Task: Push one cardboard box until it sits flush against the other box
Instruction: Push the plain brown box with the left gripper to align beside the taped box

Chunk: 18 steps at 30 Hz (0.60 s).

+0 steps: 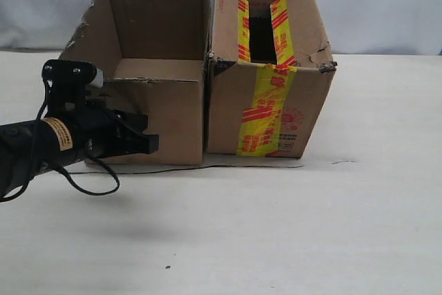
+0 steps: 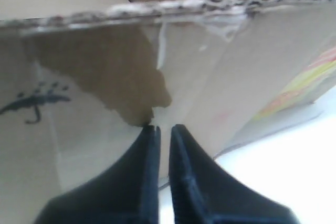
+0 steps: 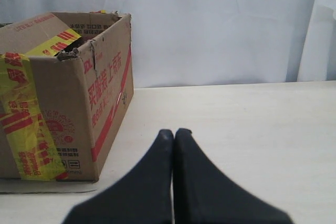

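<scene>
The plain brown cardboard box (image 1: 166,115) stands open-topped with ragged edges, left of the other box (image 1: 266,112), which carries yellow tape printed in red. Their facing sides meet with no gap that I can see. My left gripper (image 1: 153,144) sits low at the plain box's front wall, its tips against the cardboard. In the left wrist view the gripper (image 2: 164,128) is shut with only a sliver between the fingers, touching the box's wall (image 2: 94,77) beside a black symbol (image 2: 37,100). My right gripper (image 3: 175,132) is shut over bare table, right of the taped box (image 3: 58,108).
A grey shadow lies at the foot of the taped box. A thin dark line (image 1: 173,169) runs along the table (image 1: 276,240) in front of the boxes. A pale cloth backdrop (image 3: 220,24) hangs behind.
</scene>
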### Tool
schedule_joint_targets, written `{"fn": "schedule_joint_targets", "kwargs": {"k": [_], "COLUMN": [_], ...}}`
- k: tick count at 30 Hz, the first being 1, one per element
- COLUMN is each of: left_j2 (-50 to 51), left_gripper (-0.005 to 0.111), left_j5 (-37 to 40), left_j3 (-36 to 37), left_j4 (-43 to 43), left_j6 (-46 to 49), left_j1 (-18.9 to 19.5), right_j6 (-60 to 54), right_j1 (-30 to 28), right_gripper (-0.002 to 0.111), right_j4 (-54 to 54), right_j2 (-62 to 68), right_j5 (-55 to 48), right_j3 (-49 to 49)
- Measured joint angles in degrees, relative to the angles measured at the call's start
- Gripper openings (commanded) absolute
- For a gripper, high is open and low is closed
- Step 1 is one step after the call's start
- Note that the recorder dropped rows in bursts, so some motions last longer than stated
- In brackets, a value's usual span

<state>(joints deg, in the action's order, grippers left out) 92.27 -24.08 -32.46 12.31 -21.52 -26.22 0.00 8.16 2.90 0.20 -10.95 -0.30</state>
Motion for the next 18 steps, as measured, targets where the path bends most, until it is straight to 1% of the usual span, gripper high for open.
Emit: {"fn": "schedule_joint_targets", "kwargs": {"k": [8,18], "left_j2": [3.1,3.3], "left_gripper": [0.0,0.0], "left_j5": [-0.4,-2.5], "left_j3": [-3.2,-3.3], "left_j4": [0.8,2.0], "left_j6": [-0.8,-0.8], "left_j1": [0.0,0.0], "right_j6": [0.0,0.0], "right_j1": [0.0,0.0], "right_gripper": [0.0,0.0], "right_j4": [0.0,0.0], "right_j2": [0.0,0.0], "right_j5": [0.0,0.0], "right_j3": [0.0,0.0]}}
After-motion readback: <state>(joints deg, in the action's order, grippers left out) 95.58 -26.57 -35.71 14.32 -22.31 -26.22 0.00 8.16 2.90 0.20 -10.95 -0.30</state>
